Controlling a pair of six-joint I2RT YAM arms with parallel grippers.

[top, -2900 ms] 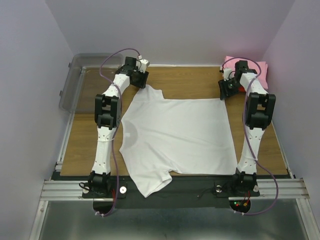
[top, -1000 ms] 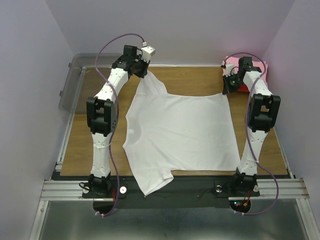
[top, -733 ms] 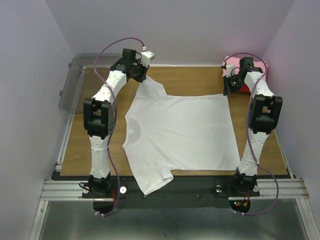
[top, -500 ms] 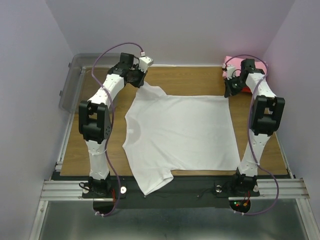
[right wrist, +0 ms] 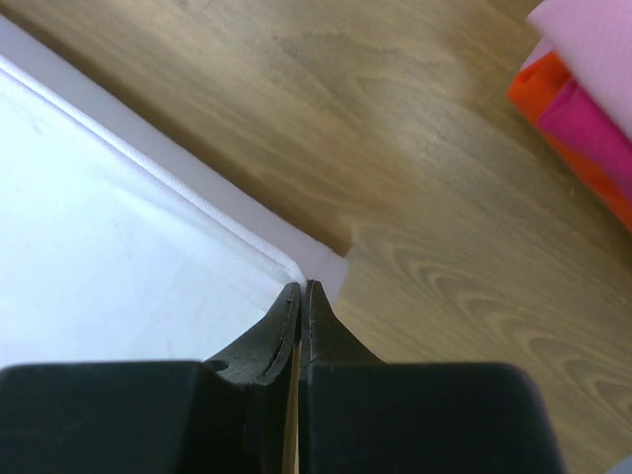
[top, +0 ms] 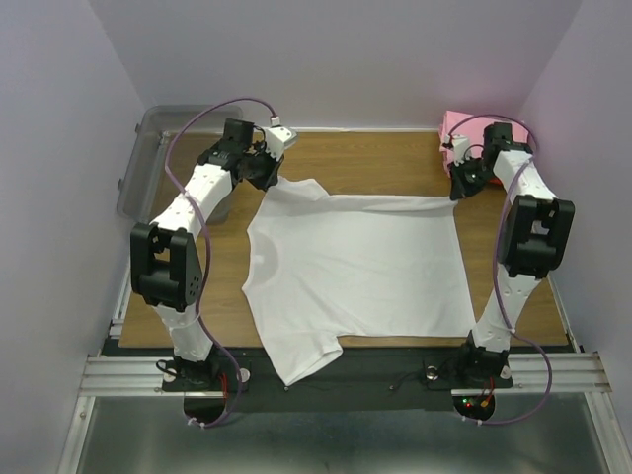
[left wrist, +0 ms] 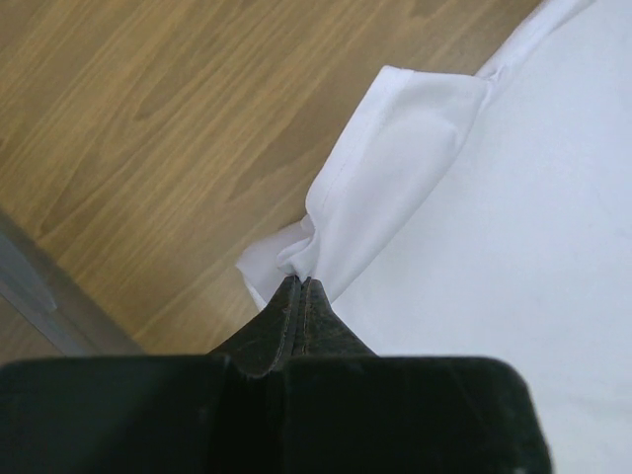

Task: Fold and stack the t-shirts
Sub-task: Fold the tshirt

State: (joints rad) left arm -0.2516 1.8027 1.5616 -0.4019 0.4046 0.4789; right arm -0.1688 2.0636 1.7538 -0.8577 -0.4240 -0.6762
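Two claws of mine are gripping the far edge of the white t-shirt (top: 355, 267), which is lying spread flat on the table (top: 395, 158). From above, my left claw (top: 270, 178) is sitting at the far left sleeve and my right claw (top: 460, 188) at the far right corner.

Through my left wrist, the fingers are pressing together on the bunched sleeve hem, cloth trailing off rightward.

Through my right wrist, the fingers are pinching the hem corner; a pink t-shirt (right wrist: 592, 39) and red t-shirt (right wrist: 548, 89) are lying folded in a stack, upper right.
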